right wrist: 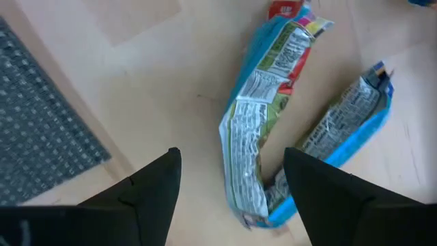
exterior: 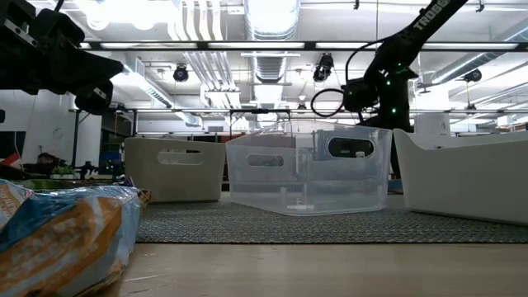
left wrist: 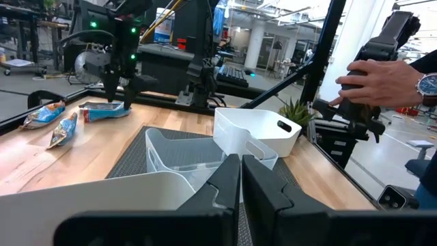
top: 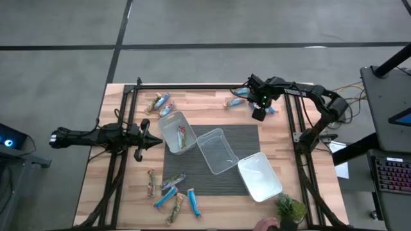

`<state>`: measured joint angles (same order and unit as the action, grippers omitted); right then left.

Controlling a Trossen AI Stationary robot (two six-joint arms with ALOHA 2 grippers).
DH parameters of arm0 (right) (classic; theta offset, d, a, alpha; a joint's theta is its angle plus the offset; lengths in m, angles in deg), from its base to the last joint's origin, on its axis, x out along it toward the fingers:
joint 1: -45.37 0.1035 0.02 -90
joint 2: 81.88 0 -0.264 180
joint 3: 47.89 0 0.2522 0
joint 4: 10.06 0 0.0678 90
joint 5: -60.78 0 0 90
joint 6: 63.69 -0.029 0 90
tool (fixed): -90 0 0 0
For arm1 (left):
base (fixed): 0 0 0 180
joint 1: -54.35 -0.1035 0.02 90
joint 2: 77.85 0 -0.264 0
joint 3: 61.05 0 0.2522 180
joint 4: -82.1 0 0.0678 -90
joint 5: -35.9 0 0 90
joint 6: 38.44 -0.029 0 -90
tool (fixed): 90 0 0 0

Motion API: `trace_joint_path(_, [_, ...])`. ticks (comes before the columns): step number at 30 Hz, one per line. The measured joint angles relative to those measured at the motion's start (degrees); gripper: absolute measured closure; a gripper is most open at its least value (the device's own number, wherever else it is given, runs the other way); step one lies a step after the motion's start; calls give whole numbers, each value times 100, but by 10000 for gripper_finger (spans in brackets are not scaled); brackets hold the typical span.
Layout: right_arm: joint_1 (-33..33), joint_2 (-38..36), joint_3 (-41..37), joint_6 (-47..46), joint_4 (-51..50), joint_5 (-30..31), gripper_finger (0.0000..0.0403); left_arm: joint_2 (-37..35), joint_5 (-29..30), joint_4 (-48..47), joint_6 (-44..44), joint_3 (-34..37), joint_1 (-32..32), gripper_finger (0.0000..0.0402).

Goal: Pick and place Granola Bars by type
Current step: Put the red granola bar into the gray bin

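Granola bars lie in three groups on the wooden table: several near the front edge [top: 170,192], three at the far left [top: 158,102], and some at the far right [top: 236,100]. One bar lies inside the left clear tub [top: 178,133]. My right gripper [right wrist: 232,184] hovers open over the far-right group, pointing down, with one finger on either side of a blue bar with a white label [right wrist: 256,137]. A second blue bar [right wrist: 348,130] lies beside it. My left gripper [left wrist: 240,184] is shut, held level at the left tub's left side [top: 151,140].
Three tubs stand in a diagonal row on the grey mat [top: 241,138]: the left one, a clear middle one [top: 217,151] and a white one [top: 260,176]. A small green plant [top: 290,208] stands at the near right corner. A person's hand [left wrist: 372,75] grips equipment beyond the table.
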<state>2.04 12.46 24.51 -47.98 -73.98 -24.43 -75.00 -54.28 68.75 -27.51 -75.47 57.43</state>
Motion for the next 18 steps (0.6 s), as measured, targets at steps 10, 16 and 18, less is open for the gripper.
trace_joint_path(10, [-17, 4, -388, 0, 524, 28, 155, 0, 0, 1, 0, 0, 0, 401])
trace_joint_path(16, [-17, 116, -451, 117, 673, 127, 157, 0, 0, 0, -1, 0, -1, 401])
trace_joint_path(18, [-20, 133, -453, 144, 730, 127, 158, 0, 0, 0, 1, 0, 1, 401])
